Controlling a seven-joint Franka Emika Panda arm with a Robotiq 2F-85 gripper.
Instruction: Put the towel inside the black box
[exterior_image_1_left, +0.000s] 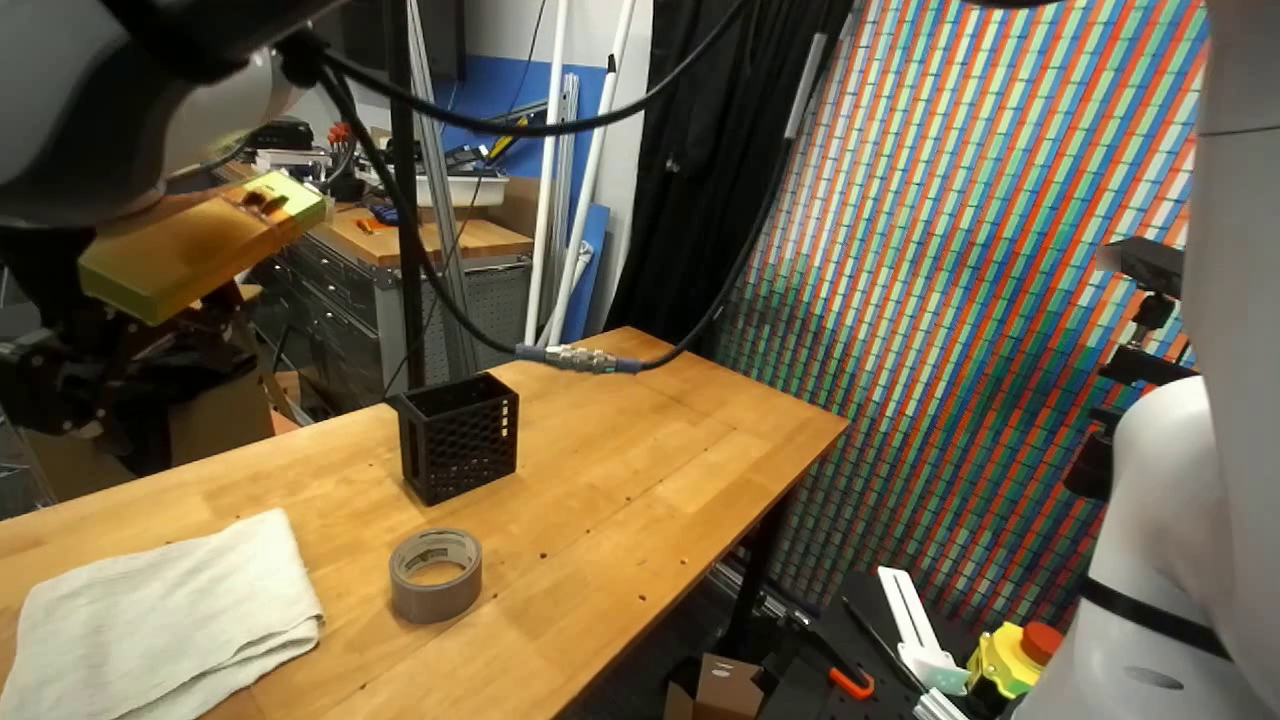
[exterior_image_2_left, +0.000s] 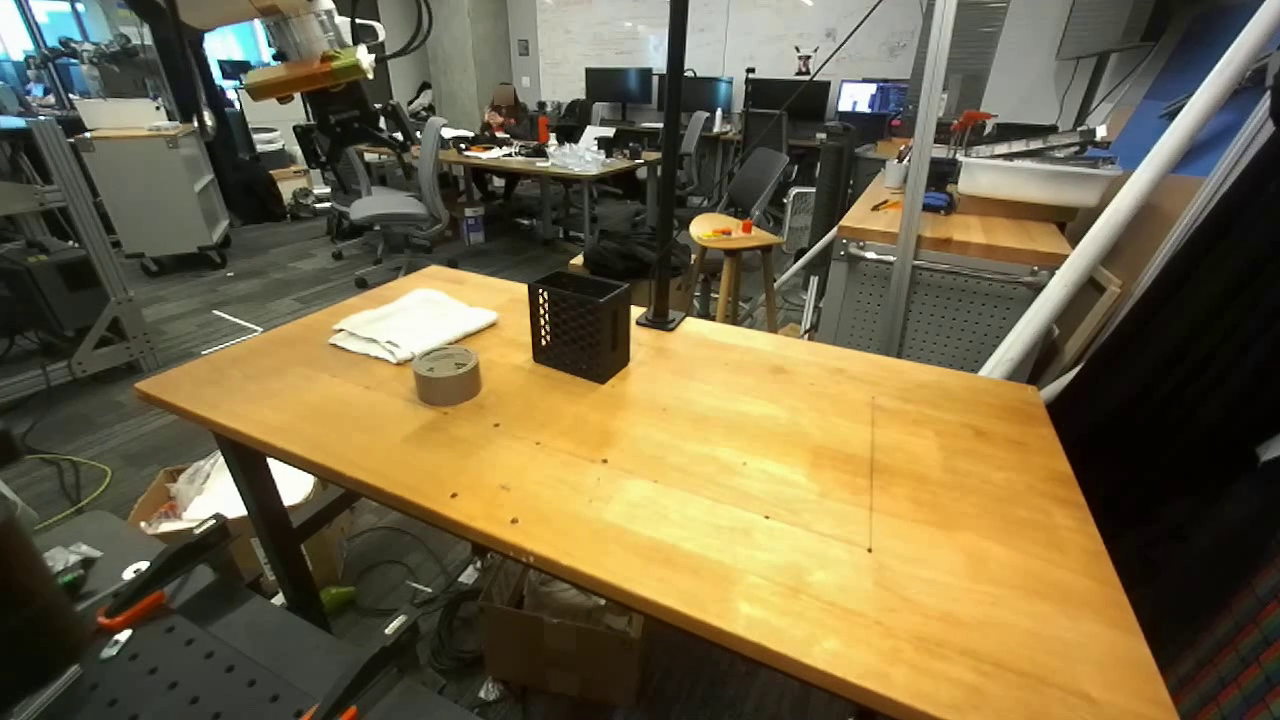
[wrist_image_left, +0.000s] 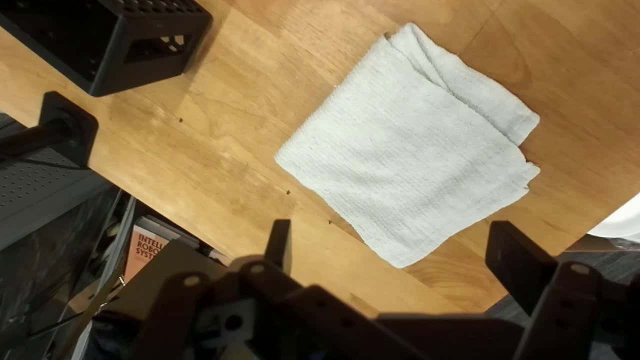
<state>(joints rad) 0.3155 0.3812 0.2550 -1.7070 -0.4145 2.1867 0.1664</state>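
On the table (wrist_image_left: 235, 125), the towel (wrist_image_left: 410, 155), long axis unclear, points a corner toward the wide-spread end effector (wrist_image_left: 390, 230).

Big wood table (exterior_image_2_left: 760, 430), yellow-brown, flat top, dark legs (exterior_image_2_left: 268, 520). Thin lines and small dark dots in wood. White towel (exterior_image_1_left: 170, 610) lies flat near table edge, folded, edges of layers not lined up. Roll of tape (exterior_image_1_left: 436, 603), gray-brown, lies flat just beside towel, small gap between, hole facing up, wood showing through. Black box (exterior_image_1_left: 460, 440) stands upright near tape, open at top, lots of little holes in sides. Black pole (exterior_image_2_left: 671, 170) stands on square foot (exterior_image_2_left: 661, 319) at table edge, close to box.
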